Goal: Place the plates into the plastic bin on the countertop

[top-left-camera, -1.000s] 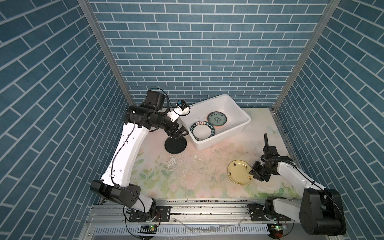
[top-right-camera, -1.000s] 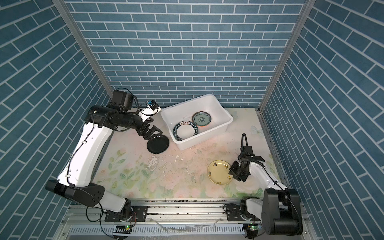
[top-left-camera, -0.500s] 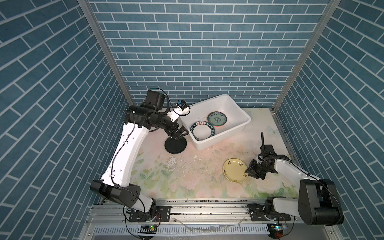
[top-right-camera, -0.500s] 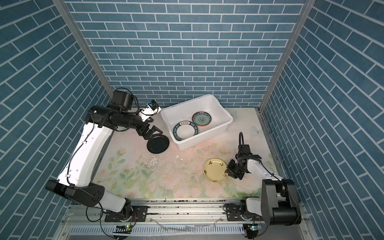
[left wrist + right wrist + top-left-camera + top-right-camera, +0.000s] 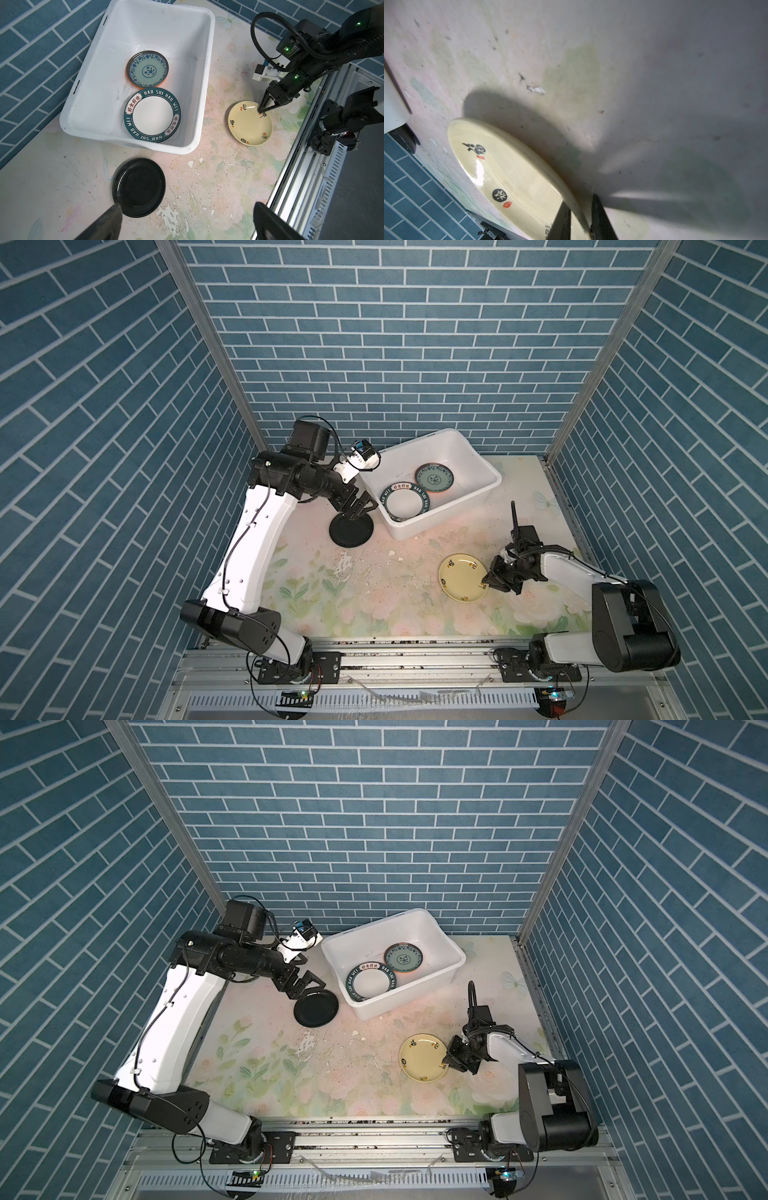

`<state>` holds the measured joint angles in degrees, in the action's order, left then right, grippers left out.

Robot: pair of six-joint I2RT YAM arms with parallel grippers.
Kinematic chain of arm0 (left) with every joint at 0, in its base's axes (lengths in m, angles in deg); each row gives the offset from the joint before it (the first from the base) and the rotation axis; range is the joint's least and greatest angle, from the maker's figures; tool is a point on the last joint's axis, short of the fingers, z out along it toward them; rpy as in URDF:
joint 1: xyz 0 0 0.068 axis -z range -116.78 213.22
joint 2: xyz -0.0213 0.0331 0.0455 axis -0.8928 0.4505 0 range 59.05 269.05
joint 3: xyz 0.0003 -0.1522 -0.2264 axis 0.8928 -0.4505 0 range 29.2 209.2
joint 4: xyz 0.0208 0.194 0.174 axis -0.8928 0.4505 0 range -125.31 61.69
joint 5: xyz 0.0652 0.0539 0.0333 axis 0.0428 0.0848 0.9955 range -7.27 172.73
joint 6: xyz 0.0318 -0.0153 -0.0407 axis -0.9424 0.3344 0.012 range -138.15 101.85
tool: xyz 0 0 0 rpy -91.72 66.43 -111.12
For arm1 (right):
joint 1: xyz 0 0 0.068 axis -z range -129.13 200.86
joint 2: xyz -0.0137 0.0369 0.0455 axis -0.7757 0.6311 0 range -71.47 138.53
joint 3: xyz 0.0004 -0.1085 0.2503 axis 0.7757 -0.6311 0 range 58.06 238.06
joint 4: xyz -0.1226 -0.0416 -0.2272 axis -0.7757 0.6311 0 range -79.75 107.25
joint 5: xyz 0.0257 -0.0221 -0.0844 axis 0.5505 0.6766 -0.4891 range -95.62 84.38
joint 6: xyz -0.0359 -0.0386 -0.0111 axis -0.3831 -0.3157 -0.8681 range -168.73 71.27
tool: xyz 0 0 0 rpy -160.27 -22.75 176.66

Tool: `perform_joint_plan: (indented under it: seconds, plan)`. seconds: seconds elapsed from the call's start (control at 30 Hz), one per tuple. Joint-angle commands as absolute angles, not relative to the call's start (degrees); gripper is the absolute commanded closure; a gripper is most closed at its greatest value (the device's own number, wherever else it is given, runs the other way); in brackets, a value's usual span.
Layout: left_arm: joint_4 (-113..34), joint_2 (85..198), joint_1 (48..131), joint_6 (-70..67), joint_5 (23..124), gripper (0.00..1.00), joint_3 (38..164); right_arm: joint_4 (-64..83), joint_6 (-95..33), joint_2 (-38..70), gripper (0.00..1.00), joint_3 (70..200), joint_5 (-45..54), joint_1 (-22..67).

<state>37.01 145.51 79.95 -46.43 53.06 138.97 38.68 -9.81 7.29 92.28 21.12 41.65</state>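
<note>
- Right pincer (image 5: 580, 200) pinching the rim of the cream-yellow plate (image 5: 461, 583). The plate is down at the counter (image 5: 353, 605), well apart from the plastic bin (image 5: 440, 518).
- Risk: thin edge grip, so the plate could pivot or slip on lifting.
- Risk: the bin's near wall stands ahead of the tips; a low carry would clip it.
- Left pincer (image 5: 187, 218) spread over the black plate (image 5: 139, 187), beside the bin. Open counter between both arms.

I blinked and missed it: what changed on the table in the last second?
The right pincer slid toward the middle of the countertop. The cream-yellow plate moved with it, and the pincer narrowed onto the plate's rim. The left pincer stayed open above the black plate. The lettered plate and teal plate in the plastic bin did not move.
</note>
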Motion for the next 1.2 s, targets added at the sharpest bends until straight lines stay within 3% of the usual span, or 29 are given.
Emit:
perform_joint_plan:
  seconds: [0.0, 0.83, 1.17]
  plan:
    - [37.2, 145.9, 79.6, -46.4, 52.7, 0.0, 139.7, 37.3, -10.8, 8.7, 0.81, 92.9, 19.4, 41.0]
    - [37.1, 146.0, 79.6, -46.1, 52.6, 0.0, 140.2, 30.4, -7.7, 6.3, 1.0, 87.6, 18.8, 40.7]
    - [36.9, 146.4, 79.6, -46.1, 52.6, 0.0, 140.7, 30.3, -7.3, 2.3, 1.0, 88.0, 20.9, 40.7]
